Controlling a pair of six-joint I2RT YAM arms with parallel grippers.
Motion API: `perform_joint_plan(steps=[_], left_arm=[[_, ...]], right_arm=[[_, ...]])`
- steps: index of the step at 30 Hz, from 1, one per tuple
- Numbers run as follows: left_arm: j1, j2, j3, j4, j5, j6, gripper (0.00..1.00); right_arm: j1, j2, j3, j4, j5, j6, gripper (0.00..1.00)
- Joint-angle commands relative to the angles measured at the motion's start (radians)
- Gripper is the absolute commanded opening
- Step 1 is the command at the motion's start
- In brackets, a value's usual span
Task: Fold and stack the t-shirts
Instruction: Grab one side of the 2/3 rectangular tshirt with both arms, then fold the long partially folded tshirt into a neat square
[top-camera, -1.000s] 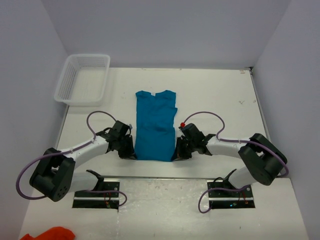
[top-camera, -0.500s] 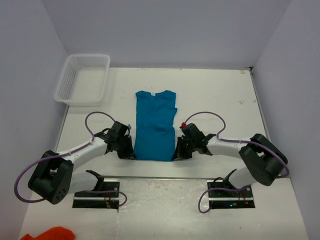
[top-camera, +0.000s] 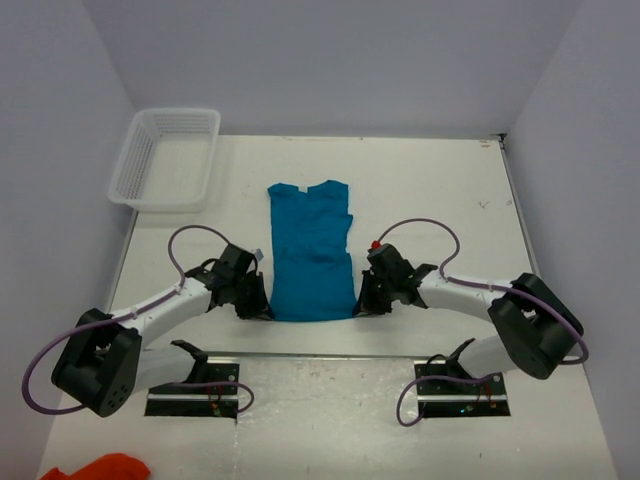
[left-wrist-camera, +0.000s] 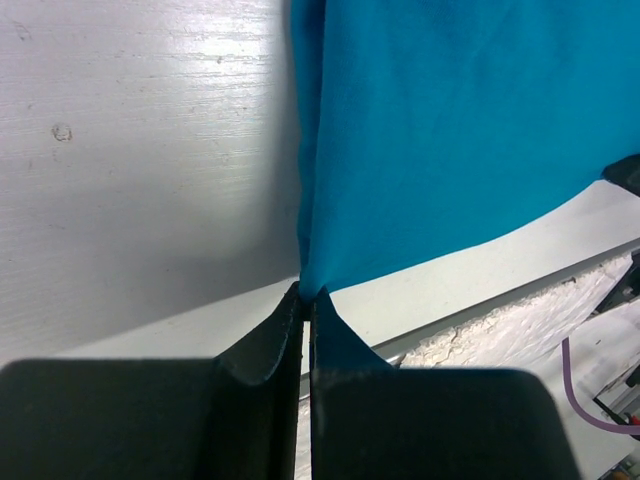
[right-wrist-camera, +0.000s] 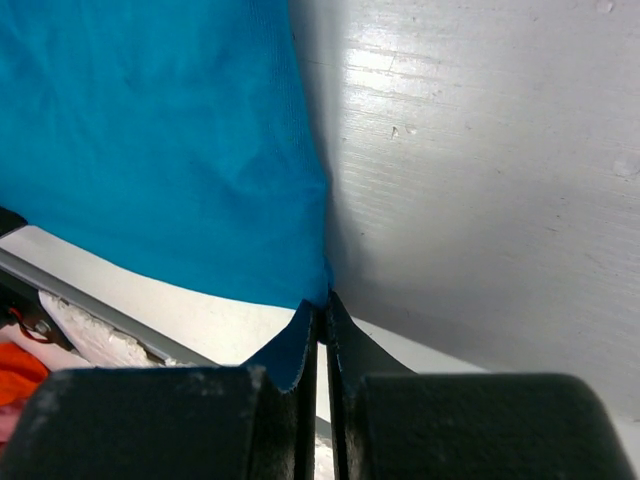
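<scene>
Top view: the teal t-shirt (top-camera: 312, 255) lies lengthwise mid-table, collar toward the far wall, hem at the near edge, already narrowed to a long strip. The left gripper (top-camera: 262, 308) is at the hem's left corner and the right gripper (top-camera: 362, 306) at its right corner. Compared with a second ago, the right arm has shifted slightly outward and the hem now reads a little wider, so the bottom edge looks drawn taut between the two pinches. Judgement: both corners are secured, and the next step is to carry the hem toward the collar.

Left wrist: jaws pressed together with no gap, a point of the t-shirt (left-wrist-camera: 450, 130) nipped at the tips. A shadow on the table (left-wrist-camera: 130, 150) beside the fabric edge suggests the corner is raised off the surface.

Right wrist: same picture mirrored – fingers fully closed on the hem corner of the t-shirt (right-wrist-camera: 150, 130), with a shadow alongside.

Surroundings: a white mesh basket (top-camera: 160, 203) sits at the far left, well apart from the shirt, and an orange cloth (top-camera: 105, 467) lies off the near-left corner. Nothing lies on the fold path – the main risk I see is thin fabric slipping from one pinch.
</scene>
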Motion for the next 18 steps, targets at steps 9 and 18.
perform_joint_plan(steps=[9,18], left_arm=[[0.010,-0.040,0.023,-0.038,0.043,0.039,0.00],[0.003,-0.155,0.105,-0.107,0.064,0.039,0.00]], right_arm=[[0.067,-0.036,0.032,-0.114,0.076,-0.028,0.00],[0.124,-0.128,0.167,-0.284,0.194,-0.054,0.00]])
